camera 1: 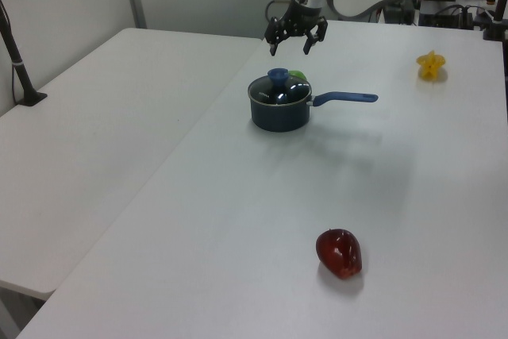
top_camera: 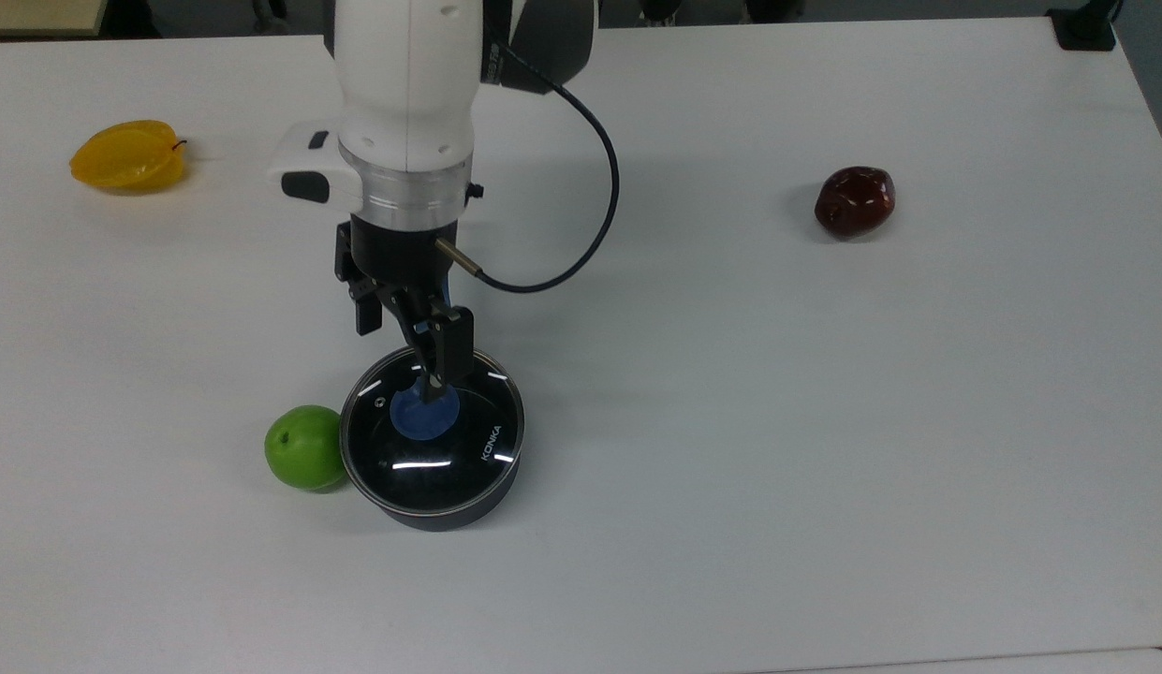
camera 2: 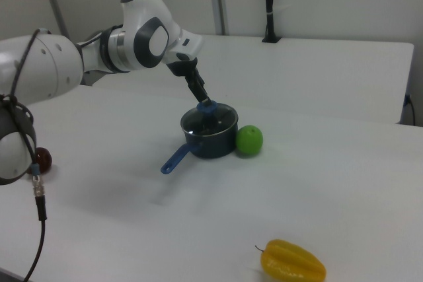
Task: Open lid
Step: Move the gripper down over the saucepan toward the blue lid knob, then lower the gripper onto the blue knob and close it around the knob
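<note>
Above the saucepan [top_camera: 431, 505], your gripper [top_camera: 404, 354] hangs w/ fingers [top_camera: 447, 351] spread wide, holding nothing; in the left view it sits [camera 1: 294, 36] clearly above the blue knob [camera 1: 278, 76], not touching. Top view has one finger overlapping the knob [top_camera: 423, 417], the other off toward the pan's far rim. Lid [top_camera: 449, 459] is seated flat on the pan, closed, KONKA lettering toward the top view's right. Pan handle [camera 1: 345, 98] points to the left view's right; in the top view the arm covers most of it. Green apple [top_camera: 303, 446] touches the pan wall on the top view's left. Yellow starfruit [top_camera: 128, 155] lies well apart at the top view's upper left, dark red fruit [top_camera: 854, 200] well apart at upper right. All rest on the white counter [top_camera: 824, 421].
</note>
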